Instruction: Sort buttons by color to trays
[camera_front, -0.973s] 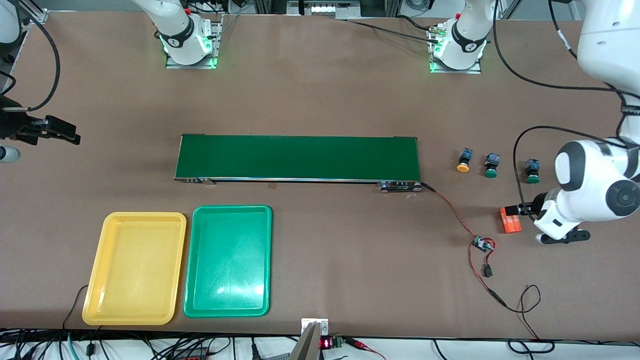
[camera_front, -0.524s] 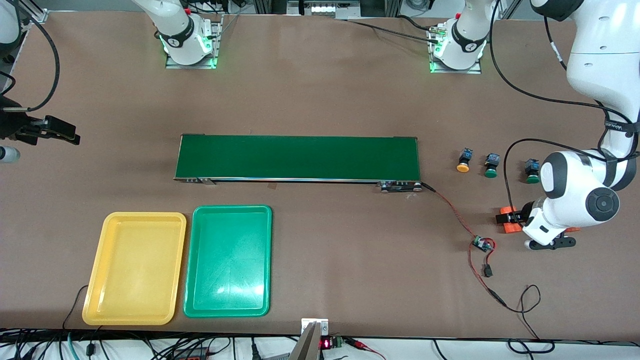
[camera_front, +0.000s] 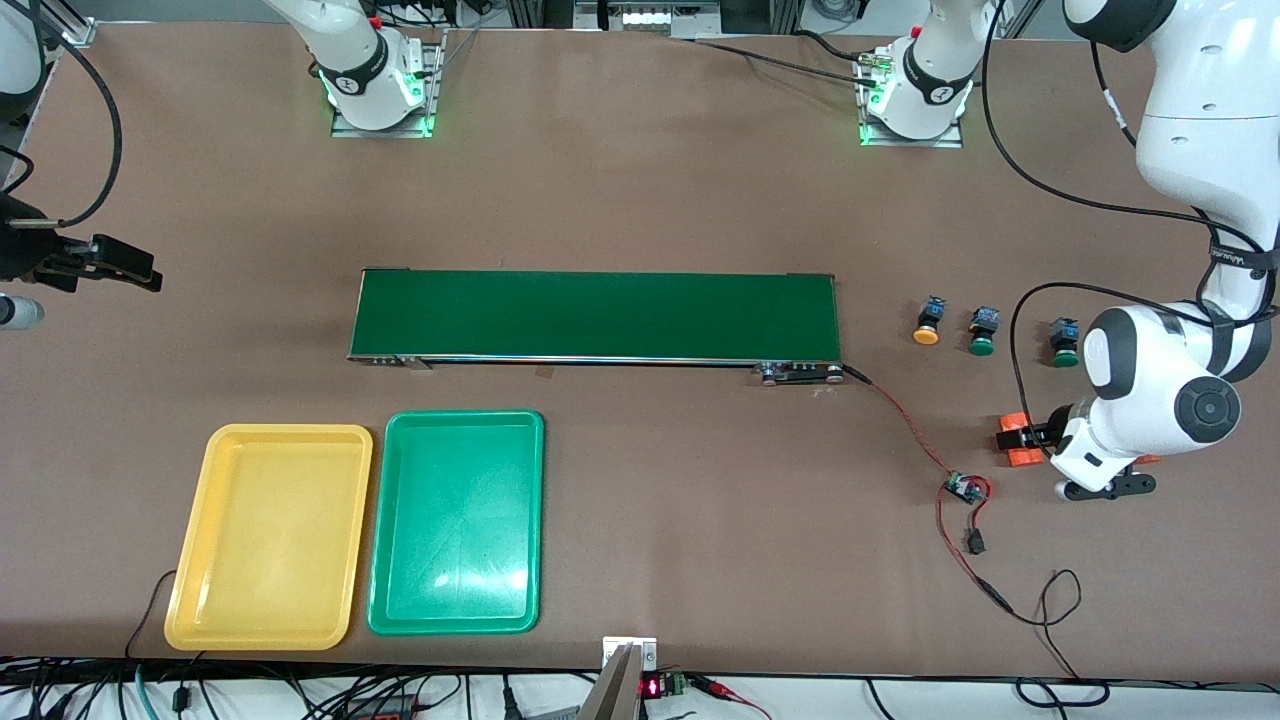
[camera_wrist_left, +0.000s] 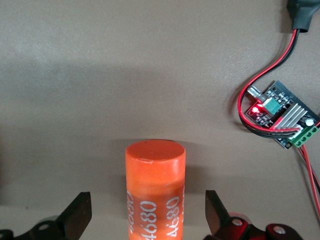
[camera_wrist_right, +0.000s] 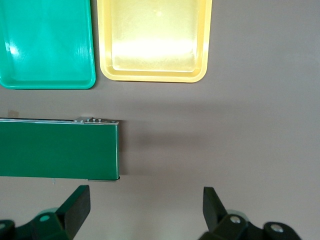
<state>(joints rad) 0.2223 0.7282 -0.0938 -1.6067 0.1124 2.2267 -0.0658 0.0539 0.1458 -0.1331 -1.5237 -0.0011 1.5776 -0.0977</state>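
Three buttons lie in a row off the conveyor's end on the left arm's side: one orange-capped (camera_front: 926, 323) and two green-capped (camera_front: 982, 334) (camera_front: 1064, 344). The yellow tray (camera_front: 270, 535) (camera_wrist_right: 155, 40) and green tray (camera_front: 457, 520) (camera_wrist_right: 47, 45) sit side by side, both bare, nearer the front camera than the conveyor. My left gripper (camera_front: 1030, 437) (camera_wrist_left: 147, 200) is open around an orange cylinder marked "4680" (camera_front: 1018, 440) (camera_wrist_left: 155, 190), its fingers clear of it on both sides. My right gripper (camera_front: 140, 268) (camera_wrist_right: 145, 195) waits open over bare table at the right arm's end.
The long dark-green conveyor belt (camera_front: 595, 315) (camera_wrist_right: 57, 150) crosses the middle of the table. A small control board (camera_front: 965, 490) (camera_wrist_left: 280, 112) with red and black wires trails from the conveyor's end, close to the left gripper.
The left arm moved down a little, bringing its open gripper around the orange cylinder. The right arm has barely moved. The buttons stay put.
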